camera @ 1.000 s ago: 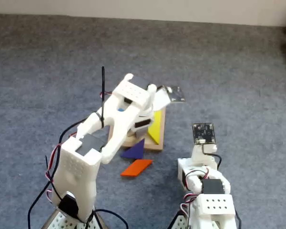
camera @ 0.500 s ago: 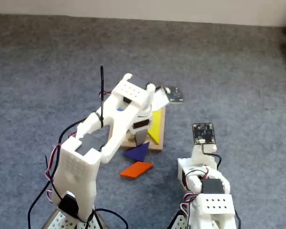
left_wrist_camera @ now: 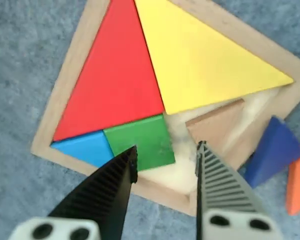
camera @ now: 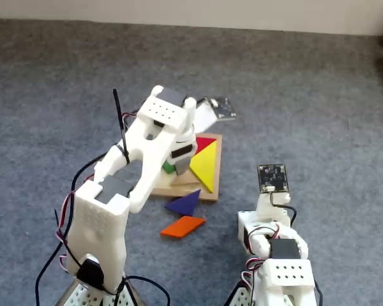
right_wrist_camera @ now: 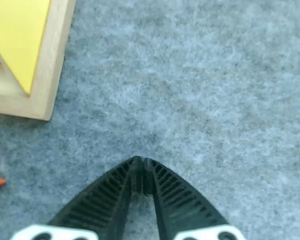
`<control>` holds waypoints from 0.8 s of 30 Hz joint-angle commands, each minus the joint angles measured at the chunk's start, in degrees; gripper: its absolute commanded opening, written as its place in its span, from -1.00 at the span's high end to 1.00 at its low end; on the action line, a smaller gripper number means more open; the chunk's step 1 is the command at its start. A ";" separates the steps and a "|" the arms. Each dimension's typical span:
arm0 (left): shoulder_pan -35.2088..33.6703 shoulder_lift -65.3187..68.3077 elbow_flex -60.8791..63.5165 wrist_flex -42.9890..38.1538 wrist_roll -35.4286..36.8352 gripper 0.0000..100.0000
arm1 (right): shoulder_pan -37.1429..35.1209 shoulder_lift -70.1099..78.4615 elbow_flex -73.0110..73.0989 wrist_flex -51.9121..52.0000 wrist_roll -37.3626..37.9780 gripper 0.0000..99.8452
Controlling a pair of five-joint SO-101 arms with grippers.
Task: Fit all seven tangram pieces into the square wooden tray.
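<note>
The left gripper (left_wrist_camera: pixel 166 148), jaws apart, is hanging over the square wooden tray (left_wrist_camera: pixel 72 65), the dark-blue wooden triangle (left_wrist_camera: pixel 272 150) just beside it probably handling light, stiff and slick, best pinched across its flat edges.

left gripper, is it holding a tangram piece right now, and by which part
Nothing is held. The left gripper is open and empty over the wooden tray; the right gripper is shut on nothing.

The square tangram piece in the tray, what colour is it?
The square piece is green; left wrist view.
</note>
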 commanded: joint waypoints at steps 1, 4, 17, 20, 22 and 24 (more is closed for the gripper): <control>1.63 -1.89 -4.26 4.31 2.29 0.62 | 0.66 -0.66 1.80 -1.19 -0.09 0.94; 3.38 -2.51 -4.62 5.89 3.87 0.62 | 0.66 -0.66 1.80 -1.19 -0.09 0.94; 1.98 1.27 5.93 -5.80 5.01 0.62 | 0.66 -0.66 1.80 -1.19 -0.09 0.94; 0.04 1.19 5.93 -7.91 5.01 0.62 | 0.66 -0.66 1.80 -1.19 -0.09 0.94; -0.84 1.10 5.76 -8.88 5.01 0.62 | 0.66 -0.66 1.80 -1.19 -0.09 0.94; -1.45 1.19 4.35 -8.97 5.01 0.62 | 0.66 -0.66 1.80 -1.19 -0.09 0.94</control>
